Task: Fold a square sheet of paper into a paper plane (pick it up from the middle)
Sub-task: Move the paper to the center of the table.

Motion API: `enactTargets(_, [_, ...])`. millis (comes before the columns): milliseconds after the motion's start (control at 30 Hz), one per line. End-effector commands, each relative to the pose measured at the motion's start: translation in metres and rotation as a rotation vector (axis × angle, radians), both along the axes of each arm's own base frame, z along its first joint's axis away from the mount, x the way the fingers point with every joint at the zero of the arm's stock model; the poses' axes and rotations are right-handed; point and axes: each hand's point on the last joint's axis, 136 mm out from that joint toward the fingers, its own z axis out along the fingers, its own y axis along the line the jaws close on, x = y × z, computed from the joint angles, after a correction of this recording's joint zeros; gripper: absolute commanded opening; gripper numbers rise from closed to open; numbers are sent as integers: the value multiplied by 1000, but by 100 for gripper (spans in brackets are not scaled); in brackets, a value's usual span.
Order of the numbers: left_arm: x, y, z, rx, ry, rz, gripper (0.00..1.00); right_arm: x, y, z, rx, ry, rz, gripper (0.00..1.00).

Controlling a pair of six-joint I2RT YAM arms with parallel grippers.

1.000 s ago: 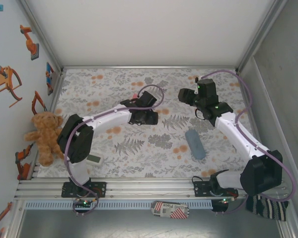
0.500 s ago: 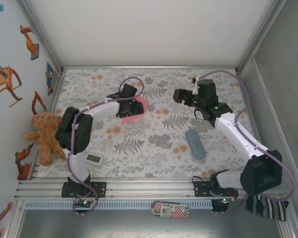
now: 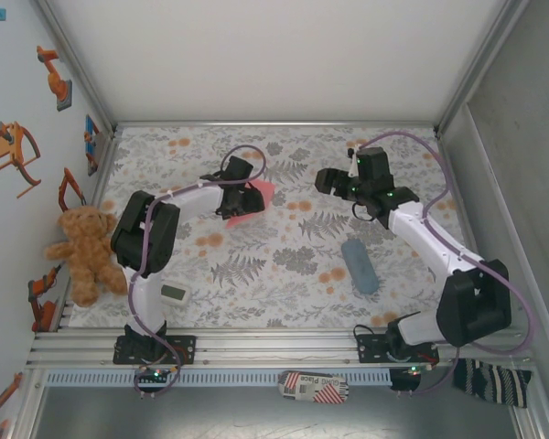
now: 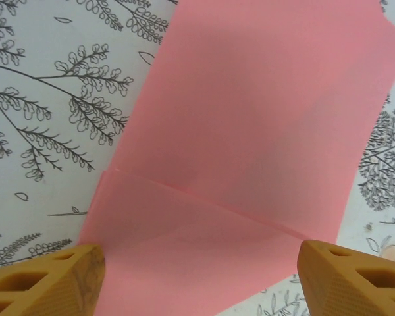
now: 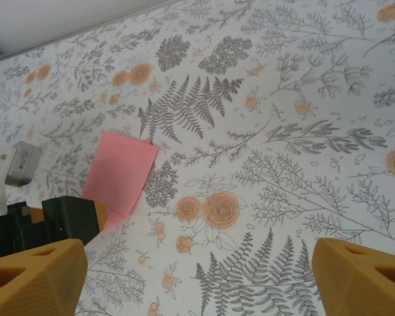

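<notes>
The square sheet of paper (image 3: 254, 198) is salmon pink and lies on the floral cloth left of centre, with a folded flap and a crease across it. In the left wrist view the paper (image 4: 250, 131) reaches from far ahead down between my fingers. My left gripper (image 4: 201, 280) stands open over its near edge, one finger at each side, neither pinching it. From above, the left gripper (image 3: 239, 190) sits at the paper's left side. My right gripper (image 3: 326, 179) hovers open to the right, apart from the sheet. Its own view has the paper (image 5: 120, 172) at far left, with the right gripper (image 5: 201, 280) holding nothing.
A grey-blue pouch (image 3: 360, 266) lies on the cloth at the right, near the right arm. A teddy bear (image 3: 82, 251) sits at the left edge. A small white device (image 3: 173, 294) rests by the left arm's base. Metal frame rails bound the table.
My left gripper has pulled back to the left, and the pink paper it covered now shows. The right gripper has shifted a little to the left, toward the sheet.
</notes>
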Motion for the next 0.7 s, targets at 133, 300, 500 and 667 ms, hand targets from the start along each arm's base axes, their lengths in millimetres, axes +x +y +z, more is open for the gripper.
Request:
enactTargets(133, [-23,-11,-13,-103,100,15,69,5,25,-12,182,107,10,78])
enactTargets(300, [-53,-25,-17,-162,169,18,63,3,39,-40,299,231,-12,68])
enactTargets(500, [-78,-32,-26,-132,191,51,52,-10,61,-87,410,410,-43,54])
enactTargets(667, [-83,-31,-30,-140,201,92,40,-18,77,-114,450,500,-74,47])
